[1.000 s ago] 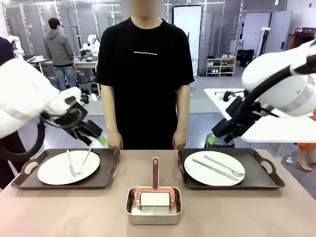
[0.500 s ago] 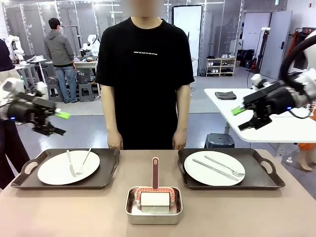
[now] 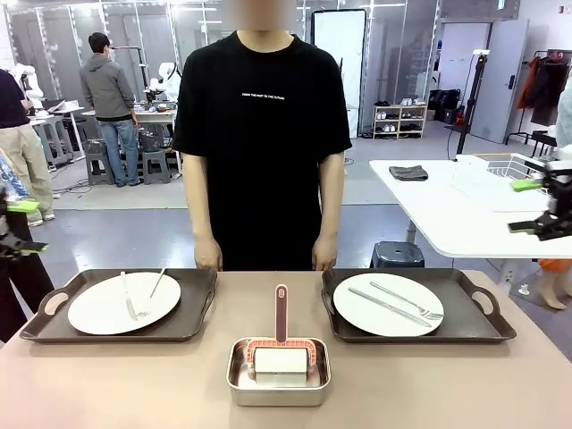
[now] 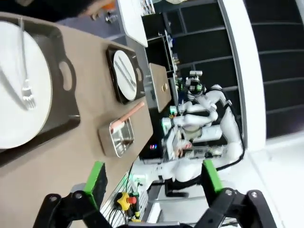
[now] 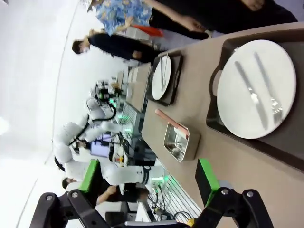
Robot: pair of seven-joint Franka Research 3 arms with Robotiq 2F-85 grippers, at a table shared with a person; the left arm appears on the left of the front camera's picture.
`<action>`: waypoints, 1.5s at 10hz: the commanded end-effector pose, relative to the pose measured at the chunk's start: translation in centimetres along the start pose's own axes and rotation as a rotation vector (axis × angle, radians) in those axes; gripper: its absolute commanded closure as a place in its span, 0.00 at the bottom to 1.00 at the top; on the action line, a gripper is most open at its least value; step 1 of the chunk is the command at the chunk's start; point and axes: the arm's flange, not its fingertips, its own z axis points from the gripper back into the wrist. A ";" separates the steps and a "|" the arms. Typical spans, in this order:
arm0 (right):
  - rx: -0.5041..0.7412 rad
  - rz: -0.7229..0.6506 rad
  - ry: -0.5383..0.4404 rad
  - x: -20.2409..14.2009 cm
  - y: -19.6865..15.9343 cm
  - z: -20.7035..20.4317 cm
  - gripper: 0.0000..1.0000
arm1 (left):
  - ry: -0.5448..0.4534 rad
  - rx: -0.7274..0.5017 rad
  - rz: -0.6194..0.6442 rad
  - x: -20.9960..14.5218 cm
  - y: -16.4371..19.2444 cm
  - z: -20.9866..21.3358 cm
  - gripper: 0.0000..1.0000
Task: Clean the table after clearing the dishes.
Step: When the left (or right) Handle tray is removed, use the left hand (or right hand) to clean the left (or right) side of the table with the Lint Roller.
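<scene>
Front view: left plate [image 3: 98, 313] and right plate [image 3: 366, 317], each with cutlery [image 3: 128, 299], sit on trays [image 3: 192, 308] on the table [image 3: 107, 384]. Clearing is not begun and wiping is left to do. Left gripper [image 3: 25, 228] and right gripper [image 3: 536, 207] hang beyond the table's ends, jaws apart and empty. Shirt print [image 3: 262, 95] is too small to read.
</scene>
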 end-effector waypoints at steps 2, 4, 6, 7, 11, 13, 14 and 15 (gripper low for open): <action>0.066 -0.070 -0.116 -0.4 -2.5 4.6 0.00 | -0.154 -0.047 0.087 -1.5 1.2 4.7 0.00; 0.063 -0.100 -0.155 -1.8 -4.6 7.3 0.00 | -0.222 -0.033 0.117 -3.2 1.1 7.0 0.00; 0.053 -0.121 -0.179 -2.5 -5.5 8.2 0.00 | -0.233 -0.010 0.121 -3.7 1.2 7.3 0.00; 0.048 -0.119 -0.178 -2.5 -5.4 8.1 0.00 | -0.237 -0.004 0.132 -3.5 1.3 7.3 0.00; 0.038 -0.114 -0.156 -2.0 -5.3 7.5 0.00 | -0.232 0.015 0.126 -2.9 1.2 6.5 0.00; 0.035 -0.123 -0.165 -2.3 -5.7 8.3 0.00 | -0.201 0.010 0.123 -3.2 1.8 7.6 0.00; 0.035 -0.123 -0.165 -2.3 -5.7 8.3 0.00 | -0.201 0.010 0.123 -3.2 1.8 7.6 0.00; 0.035 -0.123 -0.165 -2.3 -5.7 8.3 0.00 | -0.201 0.010 0.123 -3.2 1.8 7.6 0.00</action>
